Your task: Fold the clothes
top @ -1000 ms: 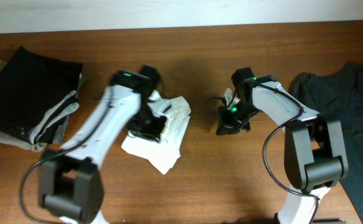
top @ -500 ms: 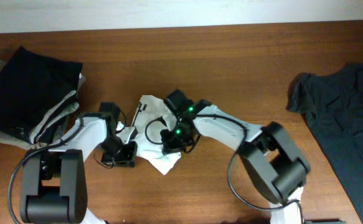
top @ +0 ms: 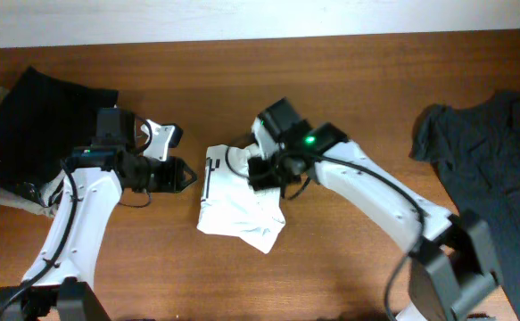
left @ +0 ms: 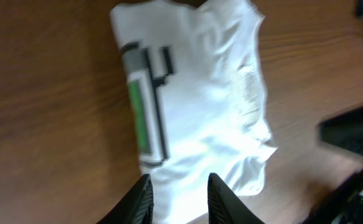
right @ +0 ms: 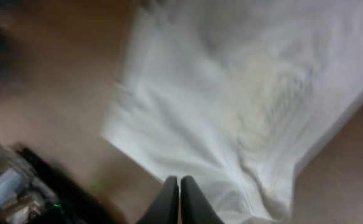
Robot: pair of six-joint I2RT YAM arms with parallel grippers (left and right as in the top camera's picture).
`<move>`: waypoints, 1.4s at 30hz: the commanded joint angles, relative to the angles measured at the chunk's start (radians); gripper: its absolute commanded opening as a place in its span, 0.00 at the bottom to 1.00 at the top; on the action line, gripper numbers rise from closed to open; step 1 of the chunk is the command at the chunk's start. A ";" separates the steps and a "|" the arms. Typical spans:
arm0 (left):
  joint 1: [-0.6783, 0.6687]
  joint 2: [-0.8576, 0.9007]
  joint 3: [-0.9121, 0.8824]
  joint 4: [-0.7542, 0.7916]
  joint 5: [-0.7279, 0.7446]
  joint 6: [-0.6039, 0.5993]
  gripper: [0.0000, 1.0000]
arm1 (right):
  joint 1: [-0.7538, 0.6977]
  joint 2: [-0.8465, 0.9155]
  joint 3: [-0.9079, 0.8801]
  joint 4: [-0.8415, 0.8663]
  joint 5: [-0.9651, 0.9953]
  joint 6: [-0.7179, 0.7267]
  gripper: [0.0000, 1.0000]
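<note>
Obs: white shirt sits mid table as a small folded bundle. The slate-blue shirt lies spread at the R side, well apart.

L gripper: jaws part-open, empty, just beside the bundle's L edge.

R gripper: jaws closed tight over the cloth, no fold seen btwn them.

Fabric looks thin, limp, light and creases easily. You'd best pinch thru all layers at a folded edge, else it'll prob unfurl.

The right wrist view is blurred. Overhead, the right edge cuts off the dark shirt; the right arm hides part of the white shirt.
</note>
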 commanded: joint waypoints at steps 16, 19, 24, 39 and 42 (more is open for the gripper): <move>-0.088 0.376 -0.044 -0.070 -0.188 0.030 0.13 | -0.187 0.355 0.017 0.040 0.121 0.262 0.04; -0.075 0.368 -0.034 -0.066 -0.048 0.074 0.17 | -0.206 0.278 0.021 0.025 0.029 -0.012 0.05; -0.076 0.249 0.079 -0.058 0.241 0.155 0.26 | -0.190 0.092 0.029 -0.038 -0.148 -0.099 0.05; -0.109 0.520 0.099 0.298 0.163 0.146 0.08 | 0.018 0.159 -0.192 -0.124 0.064 0.377 0.04; -0.053 0.515 0.147 0.315 0.155 0.104 0.09 | 0.016 0.159 -0.206 -0.143 0.068 0.370 0.04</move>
